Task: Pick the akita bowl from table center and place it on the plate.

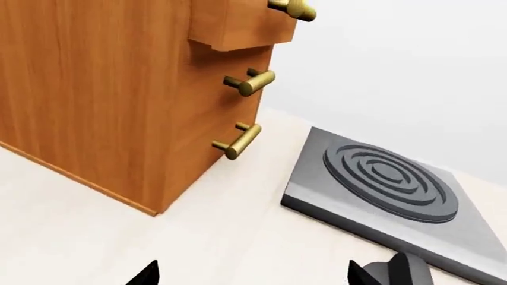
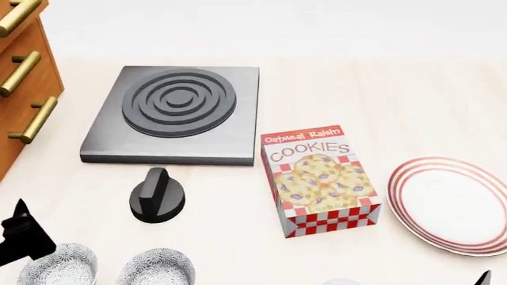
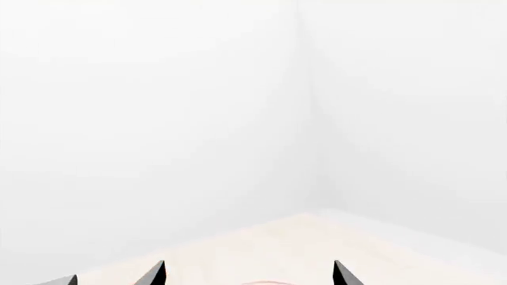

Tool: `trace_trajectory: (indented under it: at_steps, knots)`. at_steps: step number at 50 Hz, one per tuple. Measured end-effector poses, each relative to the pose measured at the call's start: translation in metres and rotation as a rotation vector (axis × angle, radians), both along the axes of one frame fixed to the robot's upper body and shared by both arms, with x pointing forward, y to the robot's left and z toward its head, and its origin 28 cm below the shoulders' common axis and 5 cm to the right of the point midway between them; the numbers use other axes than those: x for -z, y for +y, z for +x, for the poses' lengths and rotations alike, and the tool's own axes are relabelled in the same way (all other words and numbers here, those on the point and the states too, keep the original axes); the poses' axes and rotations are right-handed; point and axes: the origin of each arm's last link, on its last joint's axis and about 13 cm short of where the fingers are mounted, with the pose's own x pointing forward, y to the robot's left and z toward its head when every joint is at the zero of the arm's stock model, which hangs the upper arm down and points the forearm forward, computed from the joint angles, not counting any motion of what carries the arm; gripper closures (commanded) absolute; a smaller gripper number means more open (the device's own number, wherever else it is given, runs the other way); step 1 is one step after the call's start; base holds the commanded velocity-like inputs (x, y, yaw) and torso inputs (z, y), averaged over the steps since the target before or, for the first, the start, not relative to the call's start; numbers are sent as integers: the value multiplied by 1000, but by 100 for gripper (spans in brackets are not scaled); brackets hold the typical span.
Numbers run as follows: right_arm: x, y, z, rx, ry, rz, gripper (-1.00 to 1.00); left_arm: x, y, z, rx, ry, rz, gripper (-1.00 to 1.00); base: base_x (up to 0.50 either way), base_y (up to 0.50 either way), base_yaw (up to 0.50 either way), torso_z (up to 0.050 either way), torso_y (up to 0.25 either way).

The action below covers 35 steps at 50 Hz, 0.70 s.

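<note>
Two speckled bowls sit side by side at the near edge of the head view: one bowl (image 2: 57, 265) at the left corner and the akita bowl (image 2: 156, 267) just beside it toward the table's middle. One plate (image 2: 449, 203) with red rings lies well apart at the right edge. Between them stand one cookie box (image 2: 319, 180), one black knob (image 2: 157, 195) and one grey burner slab (image 2: 176, 114).

The left gripper (image 2: 22, 234) hangs just beside the corner bowl; its wrist view shows two dark fingertips (image 1: 392, 273) set wide apart with nothing between them, plus the wooden drawer cabinet (image 1: 119, 89) with three brass handles, where the head view shows only the cabinet's edge.

The right gripper (image 3: 246, 274) appears in its wrist view as spread tips holding nothing, facing bare white walls; the head view shows only a sliver of it.
</note>
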Motion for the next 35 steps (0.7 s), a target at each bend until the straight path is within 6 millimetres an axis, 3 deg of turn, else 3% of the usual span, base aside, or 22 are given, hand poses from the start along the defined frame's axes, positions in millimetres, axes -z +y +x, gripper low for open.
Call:
trace_trajectory:
  at_steps: [27, 35]
  knots:
    - [-1, 1, -2, 5, -9, -3, -100, -1, 3, 0, -12, -8, -3, -100, 69, 0, 0, 0, 0]
    - [-3, 9, 7, -48, 15, 5, -100, -1, 5, 1, -24, -10, -2, -100, 0, 0, 0, 0, 0]
